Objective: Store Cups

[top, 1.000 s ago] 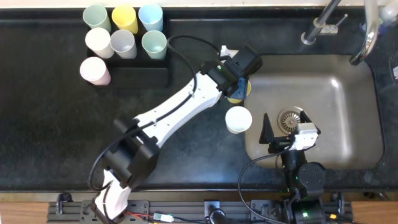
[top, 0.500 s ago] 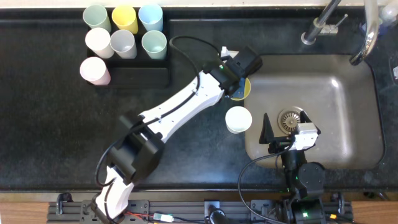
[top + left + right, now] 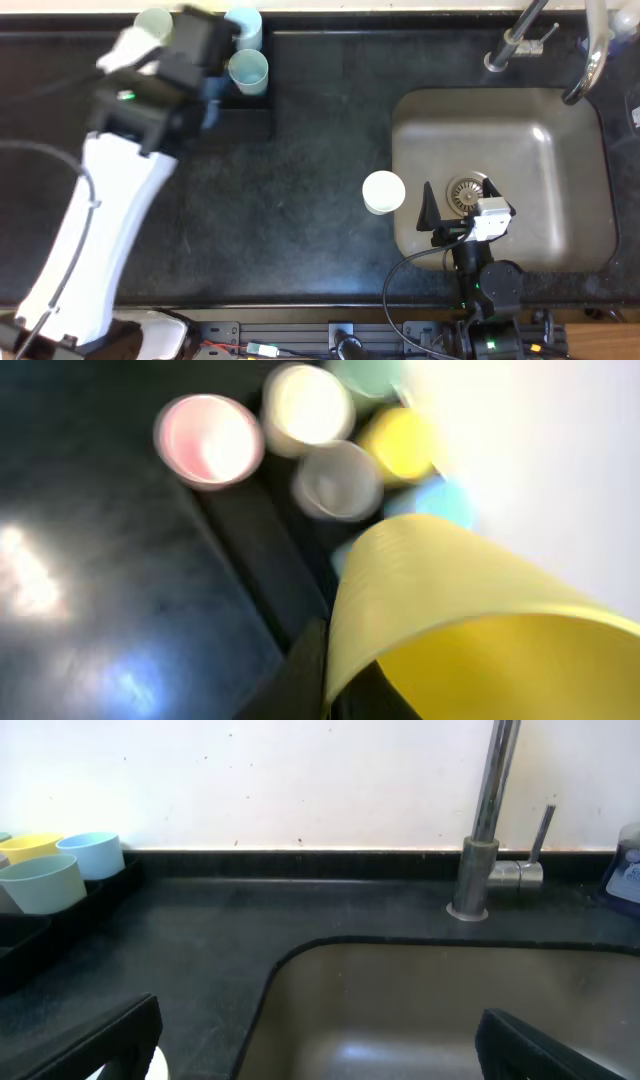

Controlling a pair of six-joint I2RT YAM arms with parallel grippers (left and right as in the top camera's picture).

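A yellow cup (image 3: 470, 610) is held by the left jaws, which are closed on its wall near the rim. It is held tilted over the tray (image 3: 245, 122) at the far left of the table (image 3: 300, 230). The step in hand is judged to be setting this cup down among the stored ones. To do that well, the cup should first be brought upright. It should then be lowered into a free spot of the tray, or nested in the stored yellow cup (image 3: 400, 440), and released only once its base is borne. The neighbours should not be brushed, since light cups are easily toppled.

The right jaws are spread wide and empty, low over the sink (image 3: 420, 1010).

Nine cups are counted:
- One is held.
- Seven are at the tray: a pink cup (image 3: 208, 440), a white cup (image 3: 308, 405), a grey cup (image 3: 337, 480), the stored yellow one, a blue cup (image 3: 440, 500), a pale green cup (image 3: 152, 22) and a green cup (image 3: 248, 68).
- One stray cup (image 3: 383, 192), white, stands at the sink's rim, well apart from the tray.

One tray, one sink and one tap (image 3: 487, 820) are counted.
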